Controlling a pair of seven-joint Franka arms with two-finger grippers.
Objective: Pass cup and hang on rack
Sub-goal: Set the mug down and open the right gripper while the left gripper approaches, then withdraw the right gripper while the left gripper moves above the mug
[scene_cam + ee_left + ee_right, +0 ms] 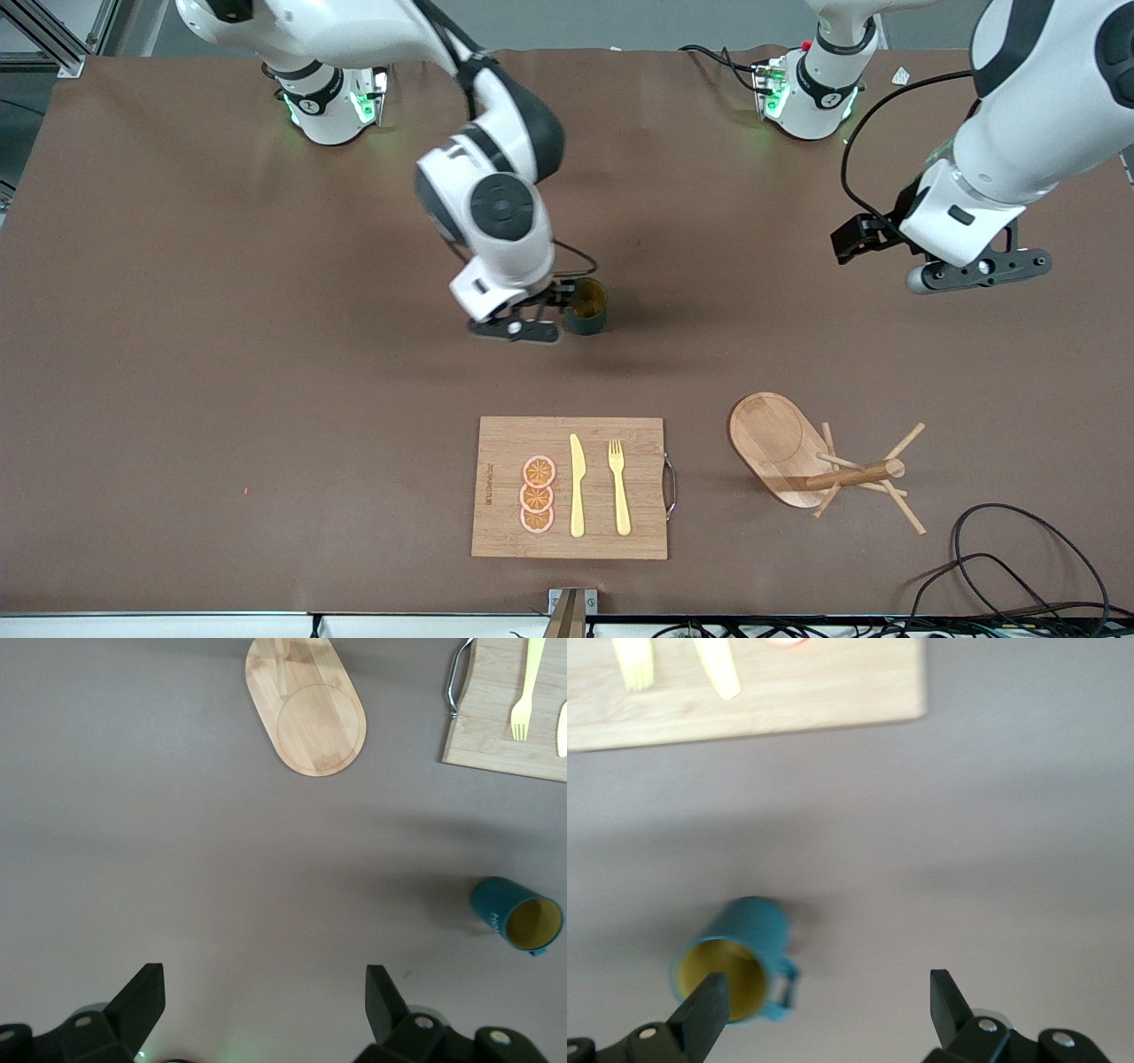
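The dark teal cup (pixel 586 306) with a yellow inside stands upright on the brown table near its middle. My right gripper (pixel 547 310) is open and well above the table near the cup. In the right wrist view one fingertip (pixel 709 997) overlaps the cup's mouth (pixel 735 957) and the handle (pixel 787 979) lies between the fingers of the right gripper (pixel 828 992). The wooden rack (pixel 780 443) stands nearer the front camera, toward the left arm's end. My left gripper (pixel 855 239) hangs open and empty over bare table. Its wrist view shows the left gripper (pixel 266 992), the cup (pixel 514 914) and the rack's base (pixel 310 718).
A bamboo cutting board (pixel 638 434) lies near the front edge, beside the rack, with orange slices (pixel 537 494), a yellow knife (pixel 577 486) and a yellow fork (pixel 618 486) on it. Black cables (pixel 1019 558) lie at the front corner at the left arm's end.
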